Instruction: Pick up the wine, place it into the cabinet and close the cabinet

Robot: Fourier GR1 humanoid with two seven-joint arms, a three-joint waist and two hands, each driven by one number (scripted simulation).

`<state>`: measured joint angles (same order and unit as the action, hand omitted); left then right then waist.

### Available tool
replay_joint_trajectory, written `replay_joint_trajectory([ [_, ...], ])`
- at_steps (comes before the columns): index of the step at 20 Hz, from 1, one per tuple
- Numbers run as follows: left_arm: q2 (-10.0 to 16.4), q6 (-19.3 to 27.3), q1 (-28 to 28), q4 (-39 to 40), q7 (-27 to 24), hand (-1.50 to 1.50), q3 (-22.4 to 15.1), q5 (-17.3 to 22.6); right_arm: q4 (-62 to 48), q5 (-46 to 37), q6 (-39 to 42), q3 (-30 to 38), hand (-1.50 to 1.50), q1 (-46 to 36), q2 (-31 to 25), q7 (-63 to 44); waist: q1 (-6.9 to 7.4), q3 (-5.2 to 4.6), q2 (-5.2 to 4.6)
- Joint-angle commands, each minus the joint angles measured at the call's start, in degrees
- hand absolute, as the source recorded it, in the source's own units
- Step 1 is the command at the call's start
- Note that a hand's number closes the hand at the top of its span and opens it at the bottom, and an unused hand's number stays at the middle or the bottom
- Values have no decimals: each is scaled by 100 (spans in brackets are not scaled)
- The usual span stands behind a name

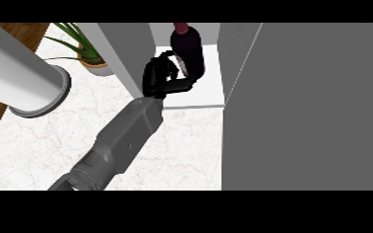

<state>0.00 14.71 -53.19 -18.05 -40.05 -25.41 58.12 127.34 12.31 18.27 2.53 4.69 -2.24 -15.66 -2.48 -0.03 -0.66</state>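
L hand [162, 75] has fingers curled round the wine [188, 44], already inside the cabinet [207, 93], approx 1 o'clock from palm, long axis 12–6. Open door [306, 108] at 3 o'clock; R hand unseen.

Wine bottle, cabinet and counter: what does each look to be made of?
The wine bottle looks like dark glass, probably glossy: near-black body with a faint highlight, dark red cap. The cabinet looks like painted board or laminate, matte: flat, even grey, no grain. The counter looks like polished marble or an imitation: white with thin veins.
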Motion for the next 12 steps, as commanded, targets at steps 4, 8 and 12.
replay_joint_trajectory([
  [4,0,26,-295,593,59,150,113,98,9,-28,-20,8,-150,-50,-12,1,-47,-3,-19],
  [8,0,-351,-301,963,-191,150,313,43,-54,265,47,184,-150,-126,-98,-28,-26,-3,-29],
  [12,0,-111,-22,678,-658,150,383,211,-31,-29,-250,-51,-150,-448,-7,-370,0,-6,-14],
])
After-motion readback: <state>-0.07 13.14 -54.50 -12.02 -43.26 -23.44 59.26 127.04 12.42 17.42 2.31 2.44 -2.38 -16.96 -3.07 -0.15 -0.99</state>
